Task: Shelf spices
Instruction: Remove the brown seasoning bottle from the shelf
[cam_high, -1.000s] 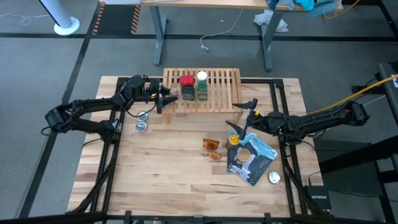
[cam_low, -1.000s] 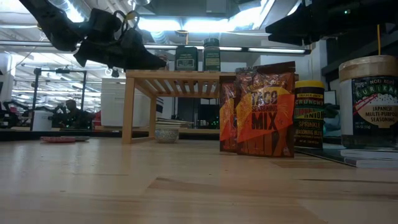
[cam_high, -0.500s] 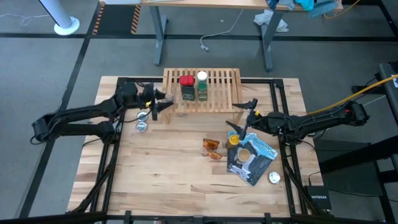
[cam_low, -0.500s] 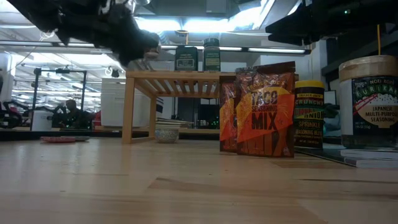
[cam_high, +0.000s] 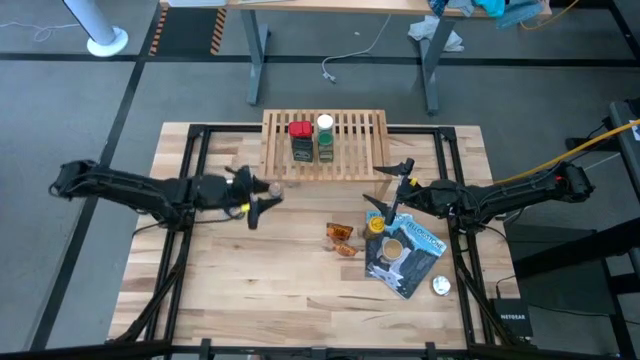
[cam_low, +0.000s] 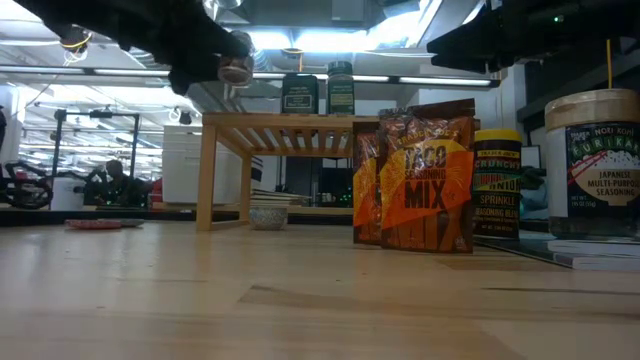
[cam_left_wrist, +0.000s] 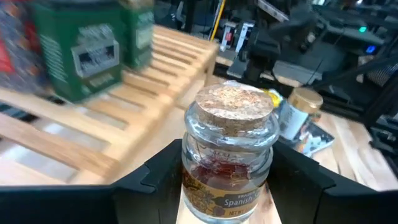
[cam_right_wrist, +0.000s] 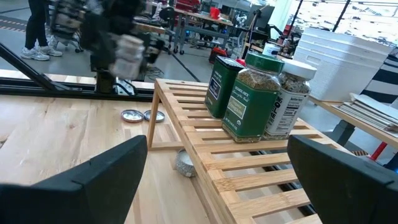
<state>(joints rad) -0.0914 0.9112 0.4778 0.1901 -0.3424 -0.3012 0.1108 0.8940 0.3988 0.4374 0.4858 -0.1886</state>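
Left hand (cam_left_wrist: 227, 186) clenched round a cork-stoppered jar (cam_left_wrist: 229, 149), aloft at about 8 o'clock from the shelf (cam_high: 352, 140); best carried upright, away from the shelf, set on the table near the orange packets without nudging them; right hand (cam_high: 392, 183) spread and empty, near the shelf's 4 o'clock corner.
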